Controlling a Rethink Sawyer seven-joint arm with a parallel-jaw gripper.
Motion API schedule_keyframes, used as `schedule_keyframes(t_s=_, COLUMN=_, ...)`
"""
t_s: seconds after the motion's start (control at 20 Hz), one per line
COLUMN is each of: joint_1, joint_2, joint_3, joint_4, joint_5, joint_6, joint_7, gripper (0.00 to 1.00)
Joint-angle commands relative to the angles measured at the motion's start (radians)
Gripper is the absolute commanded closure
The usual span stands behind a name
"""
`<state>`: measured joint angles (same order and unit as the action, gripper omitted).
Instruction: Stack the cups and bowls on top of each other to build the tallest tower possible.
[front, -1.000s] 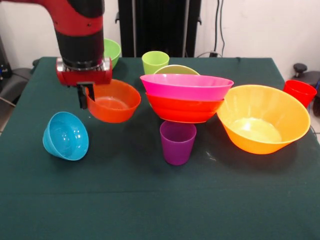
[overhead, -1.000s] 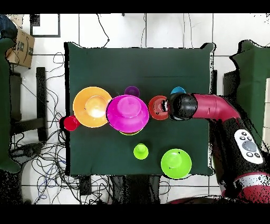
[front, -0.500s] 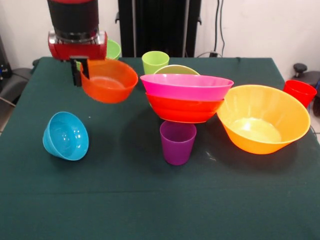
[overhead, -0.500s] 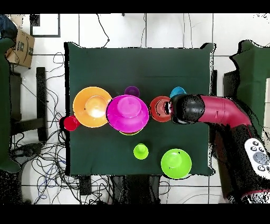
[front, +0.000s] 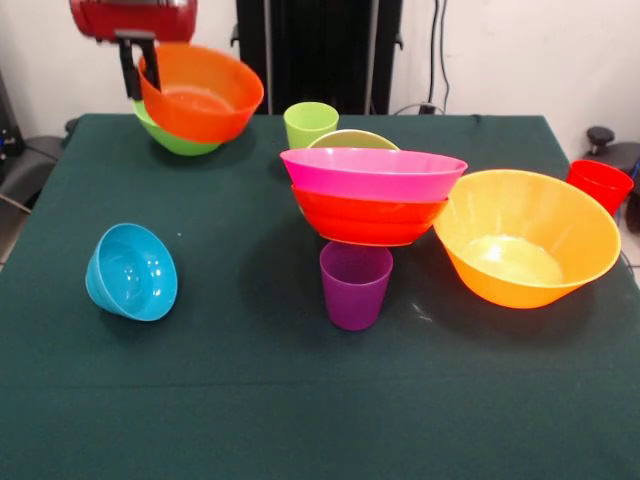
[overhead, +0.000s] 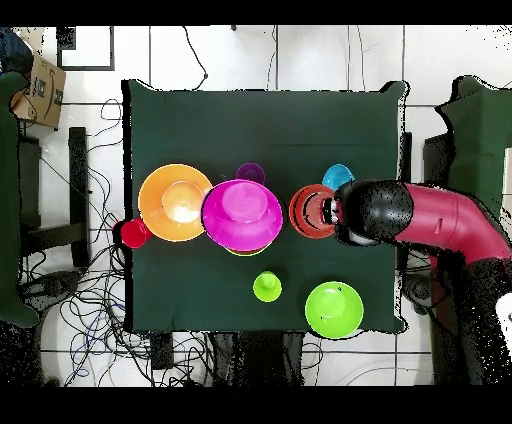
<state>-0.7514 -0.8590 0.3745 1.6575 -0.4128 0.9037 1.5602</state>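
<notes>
My gripper (front: 140, 68) is shut on the rim of the small orange-red bowl (front: 200, 92) and holds it high above the table's left middle; from overhead the bowl (overhead: 310, 210) sits beside my arm. The tower is a pink bowl (front: 372, 172) on a red-orange bowl (front: 368, 220), with a lime green bowl (front: 352, 140) showing behind. A purple cup (front: 355, 284) stands in front of it. The large orange bowl (front: 525, 238), the red cup (front: 599, 184), the lime green cup (front: 310, 123), the tilted blue bowl (front: 131, 271) and another lime green bowl (front: 175, 140) stand apart.
The dark green table (front: 300, 400) ends just behind the green cup. Black equipment (front: 318, 55) stands behind the table. Cables (overhead: 80, 300) lie on the floor round it, with a cardboard box (overhead: 38, 88) at one corner.
My gripper has risen with the small orange-red bowl, from just above the table to well above it. Nothing else moved.
</notes>
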Motion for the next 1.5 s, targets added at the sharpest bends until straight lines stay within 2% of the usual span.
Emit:
schedule_keyframes(t_s=0.05, joint_1=0.0, joint_2=-0.133, joint_3=0.04, joint_4=0.091, joint_5=0.055, joint_6=0.154, joint_7=-0.121, gripper=1.0)
schedule_keyframes(t_s=0.55, joint_1=0.042, joint_2=-0.173, joint_3=0.026, joint_4=0.134, joint_5=0.082, joint_6=0.146, joint_7=-0.045, gripper=1.0)
schedule_keyframes(t_s=1.5, joint_1=0.125, joint_2=-0.147, joint_3=-0.019, joint_4=0.269, joint_5=0.066, joint_6=-0.079, joint_7=0.12, gripper=1.0)
